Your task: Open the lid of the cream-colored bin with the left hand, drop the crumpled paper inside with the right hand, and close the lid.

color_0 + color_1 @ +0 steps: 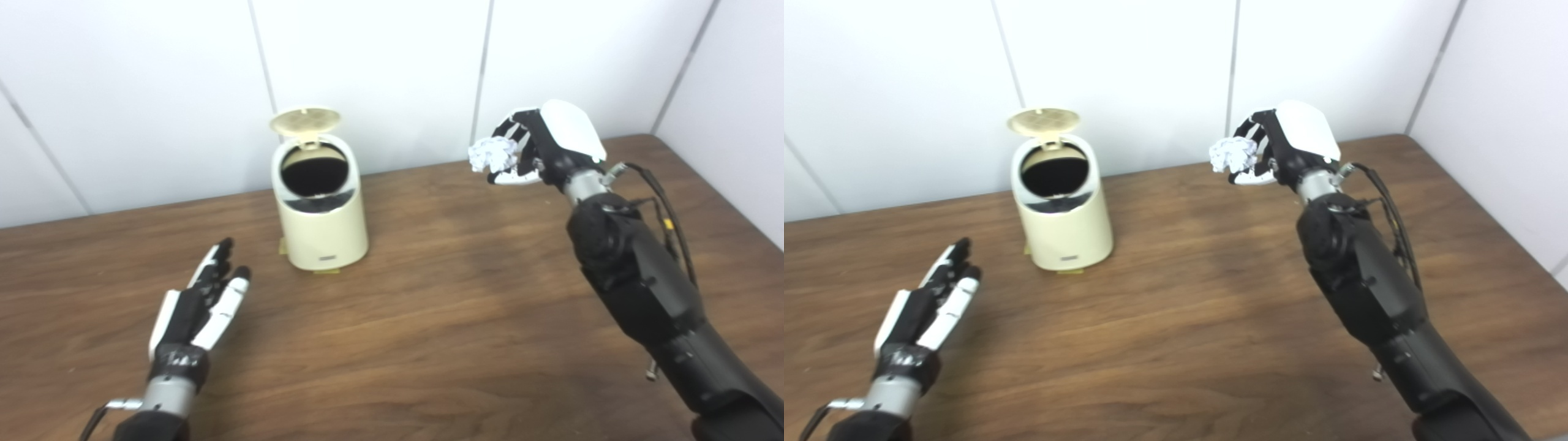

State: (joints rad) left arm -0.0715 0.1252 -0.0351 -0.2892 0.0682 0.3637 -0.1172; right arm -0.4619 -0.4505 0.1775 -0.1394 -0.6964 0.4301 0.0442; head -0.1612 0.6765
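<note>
The right hand (539, 147) is raised above the far right part of the brown wooden table (429, 318), and its fingers are closed around the crumpled white paper ball (493, 154). The paper ball is held in the air, clear of the table, at the side of the hand that faces the bin. The black right arm is seen coming up from the lower right corner.

The left hand (199, 309) is held low over the near left part of the table, with nothing in it. Its fingers are stretched out, close to each other, and are pointed toward the bin. It does not touch the table.

The cream-colored round plastic bin (321, 214) is standing upright on the table, near the white panel wall (380, 73). It is placed between the two hands, closer to the left one. Its round cream-colored lid (305, 120) is standing open at the back, and the dark inside of the bin is shown. The paper ball is well apart from the opening, on its right side.
</note>
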